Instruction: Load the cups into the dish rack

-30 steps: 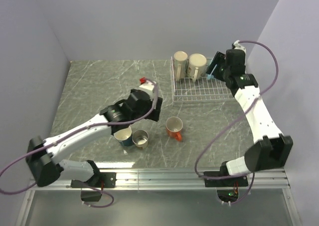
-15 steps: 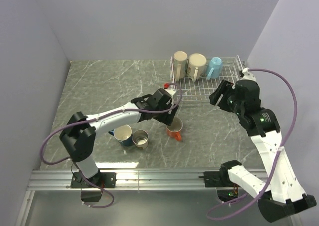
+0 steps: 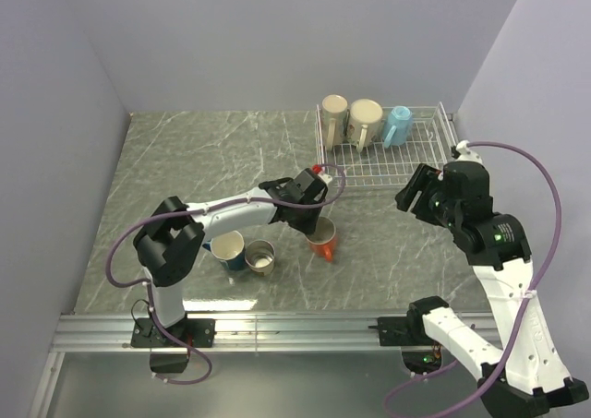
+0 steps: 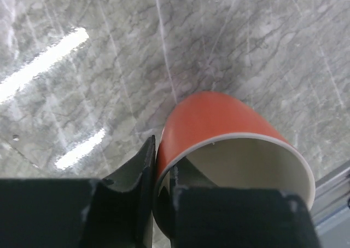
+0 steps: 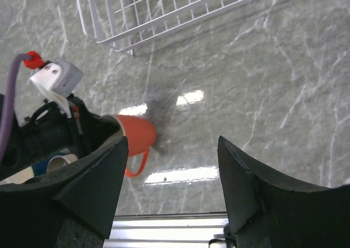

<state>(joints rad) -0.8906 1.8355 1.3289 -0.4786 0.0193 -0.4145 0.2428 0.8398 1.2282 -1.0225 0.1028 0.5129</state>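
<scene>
Quick rundown from our setup. The dish rack (image 3: 397, 166) has its far-left stretch taken by the cream mug (image 3: 334, 113), the white mug (image 3: 366, 118) and the light blue mug (image 3: 398, 123). Its near strip and right end are bare wire, open from above. The right gripper (image 5: 170, 149), fingers spread wide, hangs just off the rack's near right corner. The left arm (image 3: 231, 213) cuts across the surface (image 3: 185, 160), with the dark blue mug (image 3: 227, 250) and grey mug (image 3: 260, 256) tucked just beside it. The left gripper (image 4: 163, 149) pinches the rim of the orange mug (image 3: 321, 238), and we see open surface between that mug and the rack.
</scene>
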